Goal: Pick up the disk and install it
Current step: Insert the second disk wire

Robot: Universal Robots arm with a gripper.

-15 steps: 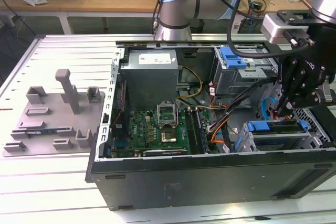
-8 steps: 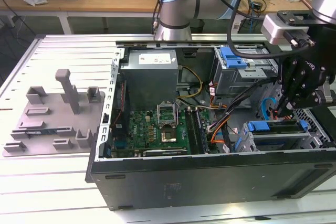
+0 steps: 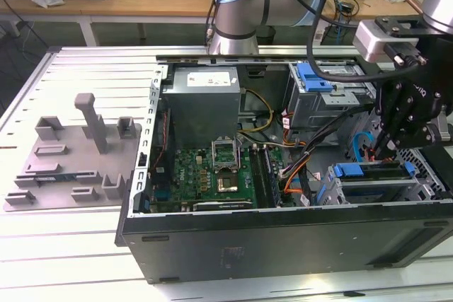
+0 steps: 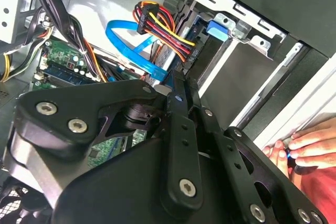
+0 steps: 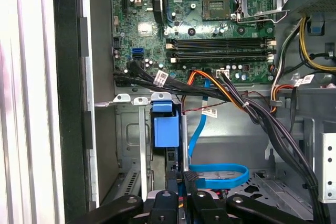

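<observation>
Black end effector sits low inside open black computer case, fingers nearly closed at the cables by the edge-on silver disk with blue rail bracket, beside the grey drive cage.

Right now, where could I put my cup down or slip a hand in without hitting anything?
Free: the slatted white table in front of the grey fixture plate, and behind that plate. Crowded: inside the computer case, especially the cable bundle beside the drive cage, where the gripper hangs.
</observation>
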